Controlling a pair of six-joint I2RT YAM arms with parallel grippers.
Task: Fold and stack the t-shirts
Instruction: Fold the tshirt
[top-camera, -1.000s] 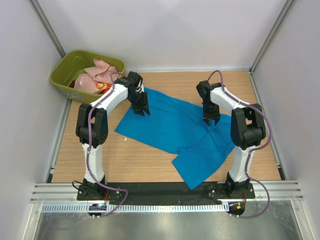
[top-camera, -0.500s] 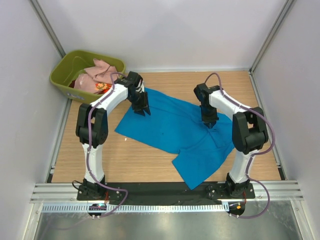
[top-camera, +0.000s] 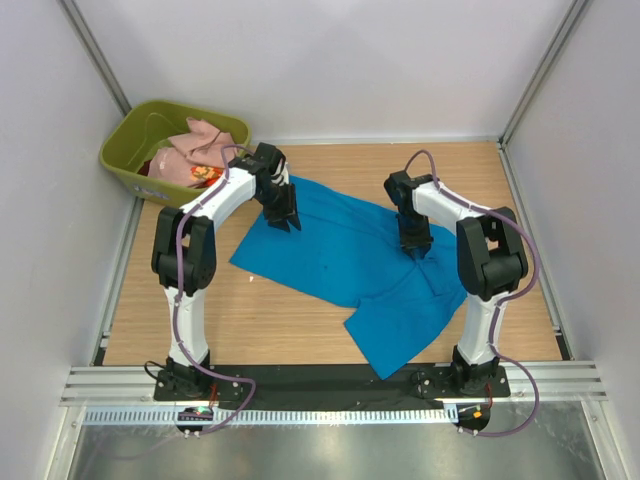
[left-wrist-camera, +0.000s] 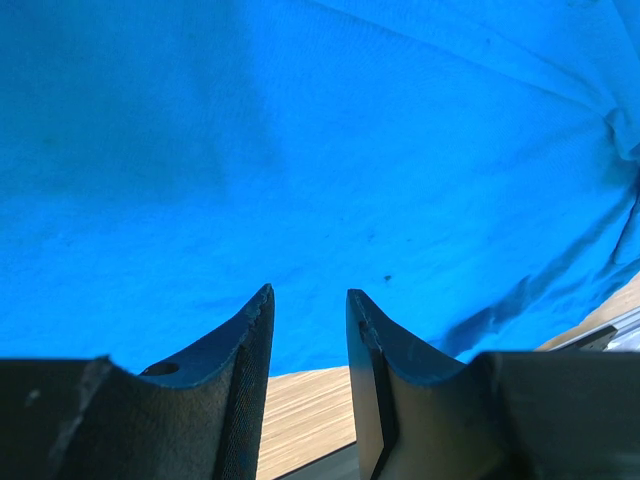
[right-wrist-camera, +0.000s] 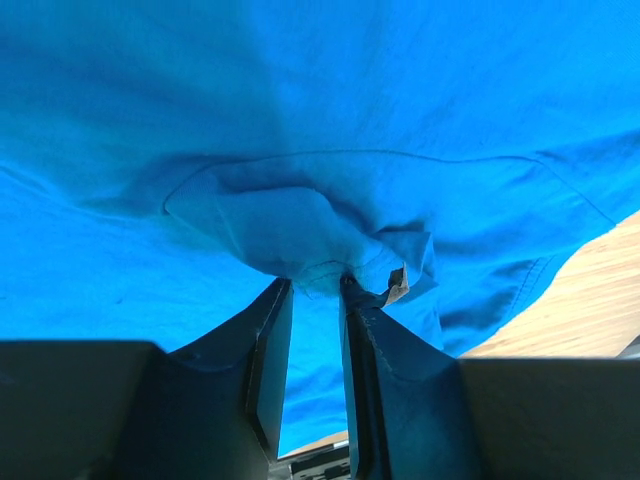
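Observation:
The bright blue t-shirt (top-camera: 340, 250) lies spread and rumpled on the wooden table. It fills the left wrist view (left-wrist-camera: 320, 130) and the right wrist view (right-wrist-camera: 300, 80). My left gripper (top-camera: 283, 218) hangs over the shirt's far left edge, and its jaws (left-wrist-camera: 308, 292) are a little apart with nothing between them. My right gripper (top-camera: 417, 245) is at the shirt's collar on the right. Its jaws (right-wrist-camera: 315, 283) are still a little open around a bunched fold of the collar with its label. The pale pink shirt (top-camera: 195, 140) and the red-orange patterned shirt (top-camera: 207, 176) lie in the tub.
The olive-green plastic tub (top-camera: 125, 165) stands at the far left corner, on the wooden table top. White walls close in the table on three sides. Bare wood (top-camera: 200, 310) shows to the left of and in front of the blue shirt.
My right gripper has shifted slightly to the left over the collar and its arm has bent further. The left arm has not moved.

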